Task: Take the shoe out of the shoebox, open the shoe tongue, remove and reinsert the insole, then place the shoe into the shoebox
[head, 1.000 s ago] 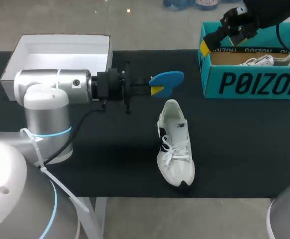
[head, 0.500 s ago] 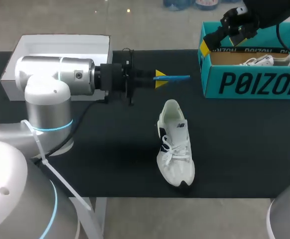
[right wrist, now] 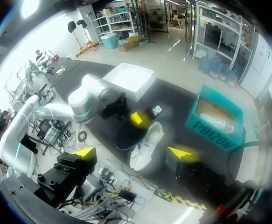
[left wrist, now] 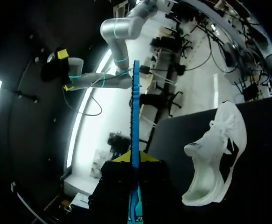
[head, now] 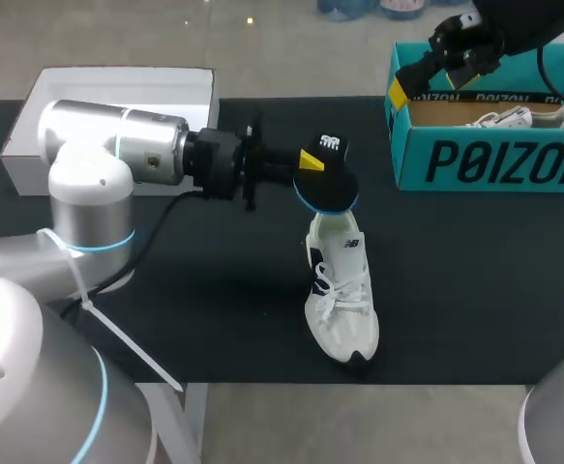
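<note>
- One insole (head: 327, 184) hangs close by the heel end of the shoe (head: 342, 290), which lies on the table (head: 214, 319); the left gripper (head: 308, 162) is clamped on it.
- Best to tip its toe end down, then feed it forward inside.
- Right gripper (right wrist: 132, 152) hangs empty, fingers apart, near the shoebox (head: 494, 159).

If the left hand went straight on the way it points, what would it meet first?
Probably nothing close: past the insole it holds, the left hand aims toward the near corner of the shoebox, though depth is unclear. The shoe sits beside that line.
</note>
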Controlling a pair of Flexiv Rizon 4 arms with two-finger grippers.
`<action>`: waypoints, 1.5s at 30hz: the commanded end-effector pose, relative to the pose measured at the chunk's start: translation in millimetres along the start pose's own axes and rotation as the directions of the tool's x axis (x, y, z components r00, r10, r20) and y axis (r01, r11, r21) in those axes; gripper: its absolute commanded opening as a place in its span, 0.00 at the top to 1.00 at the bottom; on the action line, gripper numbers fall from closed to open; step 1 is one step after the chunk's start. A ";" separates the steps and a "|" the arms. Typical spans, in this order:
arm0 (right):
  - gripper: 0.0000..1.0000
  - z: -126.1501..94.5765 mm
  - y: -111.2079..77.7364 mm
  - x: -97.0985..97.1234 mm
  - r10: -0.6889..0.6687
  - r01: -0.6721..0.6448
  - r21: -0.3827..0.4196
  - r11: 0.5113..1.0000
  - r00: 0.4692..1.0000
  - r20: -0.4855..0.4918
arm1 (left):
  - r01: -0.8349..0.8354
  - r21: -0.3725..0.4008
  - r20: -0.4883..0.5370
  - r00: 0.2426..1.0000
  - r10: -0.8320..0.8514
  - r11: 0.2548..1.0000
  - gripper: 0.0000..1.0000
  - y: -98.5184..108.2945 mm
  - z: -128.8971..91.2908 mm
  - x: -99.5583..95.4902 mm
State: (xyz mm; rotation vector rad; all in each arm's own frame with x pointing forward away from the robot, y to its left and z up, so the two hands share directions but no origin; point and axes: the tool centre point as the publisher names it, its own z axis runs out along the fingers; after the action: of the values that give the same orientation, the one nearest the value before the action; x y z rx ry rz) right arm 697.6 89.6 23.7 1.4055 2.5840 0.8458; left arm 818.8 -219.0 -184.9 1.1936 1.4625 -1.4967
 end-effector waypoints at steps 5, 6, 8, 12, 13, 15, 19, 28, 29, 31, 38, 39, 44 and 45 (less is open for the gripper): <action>0.00 0.5 3.7 1.2 0.002 -0.002 0.007 1.000 1.000 0.001 | -0.005 0.013 0.003 1.000 0.005 1.000 1.00 5.3 1.4 2.2; 0.00 0.5 3.7 1.2 0.002 -0.002 0.007 1.000 1.000 0.001 | -0.005 0.013 0.003 1.000 0.005 1.000 1.00 5.3 1.4 2.2; 0.00 0.5 3.7 1.2 0.002 -0.002 0.007 1.000 1.000 0.001 | -0.005 0.013 0.003 1.000 0.005 1.000 1.00 5.3 1.4 2.2; 0.00 0.5 3.7 1.2 0.002 -0.002 0.007 1.000 1.000 0.001 | -0.005 0.013 0.003 1.000 0.005 1.000 1.00 5.3 1.4 2.2; 0.00 0.5 3.7 1.2 0.002 -0.002 0.007 1.000 1.000 0.001 | -0.005 0.013 0.003 1.000 0.005 1.000 1.00 5.3 1.4 2.2; 0.00 0.5 3.7 1.2 0.002 -0.002 0.007 1.000 1.000 0.001 | -0.005 0.013 0.003 1.000 0.005 1.000 1.00 5.3 1.4 2.2; 0.00 0.5 3.7 1.2 0.002 -0.002 0.007 1.000 1.000 0.001 | -0.005 0.013 0.003 1.000 0.005 1.000 1.00 5.3 1.4 2.2; 0.00 0.5 3.7 1.2 0.002 -0.002 0.007 1.000 1.000 0.001 | -0.599 -0.011 -0.125 0.795 0.594 0.801 1.00 13.3 2.1 -28.6; 0.00 0.5 3.7 1.2 0.002 -0.002 0.007 1.000 1.000 0.001 | -0.657 -0.022 -0.094 0.751 0.653 0.753 1.00 11.4 3.8 -30.5; 0.00 0.5 3.7 1.2 0.002 -0.002 0.007 1.000 1.000 0.001 | -0.754 -0.009 -0.095 0.654 0.750 0.657 1.00 8.4 5.0 -32.6; 0.00 0.5 3.7 1.2 0.002 -0.002 0.007 1.000 1.000 0.001 | -0.854 0.029 -0.137 0.511 0.849 0.519 1.00 5.7 6.5 -32.6; 0.00 0.5 3.7 1.2 0.002 -0.002 0.007 1.000 1.000 0.001 | -0.859 0.019 -0.128 0.505 0.854 0.511 1.00 5.8 6.8 -32.3; 0.00 0.5 3.7 1.2 0.002 -0.002 0.007 1.000 1.000 0.001 | -0.873 -0.027 -0.126 0.486 0.865 0.487 1.00 8.4 1.1 -29.5; 0.00 0.5 3.7 1.2 0.002 -0.002 0.007 1.000 1.000 0.001 | -0.873 -0.040 -0.126 0.488 0.864 0.487 1.00 9.5 0.0 -28.7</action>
State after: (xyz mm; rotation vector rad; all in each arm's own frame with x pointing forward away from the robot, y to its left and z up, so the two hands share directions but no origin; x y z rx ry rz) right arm 697.6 89.6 23.8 1.4055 2.5839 0.8458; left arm 839.5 -226.7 -157.8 1.5660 0.9218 -0.9005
